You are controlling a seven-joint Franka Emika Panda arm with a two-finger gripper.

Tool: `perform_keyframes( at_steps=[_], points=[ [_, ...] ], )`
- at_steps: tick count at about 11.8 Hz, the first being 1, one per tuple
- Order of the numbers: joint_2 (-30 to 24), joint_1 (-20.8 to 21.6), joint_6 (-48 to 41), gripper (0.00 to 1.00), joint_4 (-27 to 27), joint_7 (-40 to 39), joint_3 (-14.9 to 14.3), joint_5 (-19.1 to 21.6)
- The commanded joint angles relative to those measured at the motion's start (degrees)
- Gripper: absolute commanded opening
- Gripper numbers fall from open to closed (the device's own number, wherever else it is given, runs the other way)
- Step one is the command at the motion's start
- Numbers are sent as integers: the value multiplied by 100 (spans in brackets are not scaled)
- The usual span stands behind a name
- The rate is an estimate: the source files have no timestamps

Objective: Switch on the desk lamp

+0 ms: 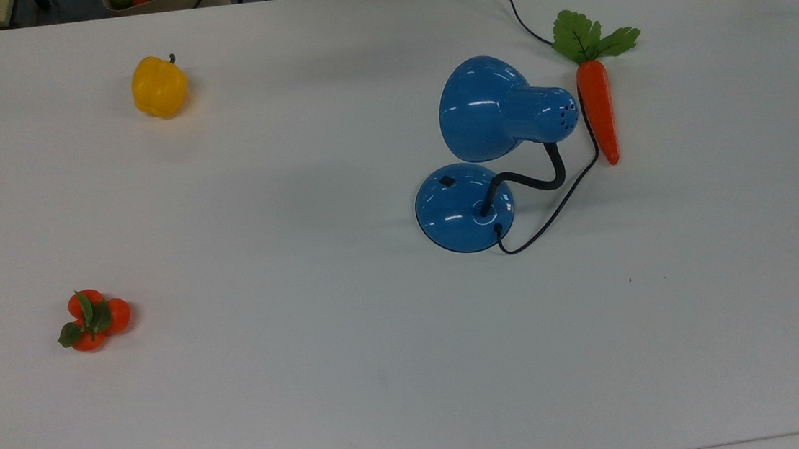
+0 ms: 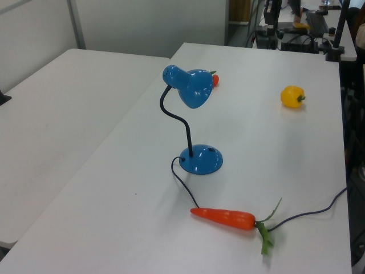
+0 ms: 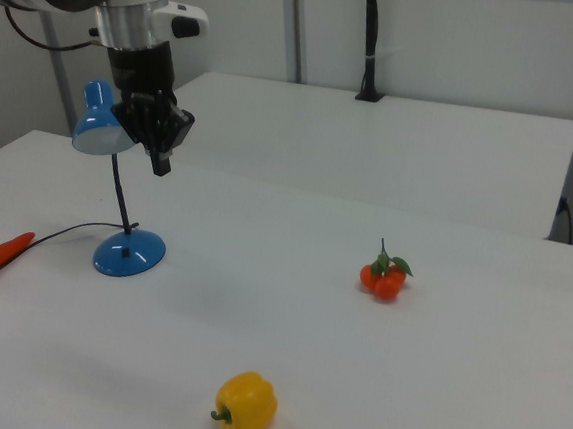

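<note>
My gripper (image 3: 160, 163) hangs narrow, holding nothing, beside the desk lamp (image 1: 467, 208); a carrot (image 1: 598, 109) touches its cord (image 1: 557, 207), a yellow pepper (image 1: 158, 86) lies well apart.

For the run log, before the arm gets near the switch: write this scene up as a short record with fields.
surface: white table
target: blue desk lamp, upright, shade tipped down, no glow seen
switch: small black square on the base, on the side toward the shade in the top view
cord: black, runs from the base past the carrot to the far table edge
gripper: raised well above the table, near the shade in the right view
other items: carrot beside the lamp; yellow pepper; cluster of small tomatoes
task status: switch not yet touched
</note>
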Motion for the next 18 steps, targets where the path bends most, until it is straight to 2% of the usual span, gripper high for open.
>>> perform_keyframes(
  at_steps=[1, 7, 10, 15, 18],
  points=[
    [-5, 52, 125, 0, -90, -212, 59, 41],
    [100, 631, 1179, 0, -907, -212, 103, 112],
    [188, 650, 1723, 0, -1328, -168, 488, 112],
    [346, 694, 2980, 0, -2181, -212, 788, 94],
    [451, 694, 3849, 0, -2664, -588, 955, 85]
  ],
)
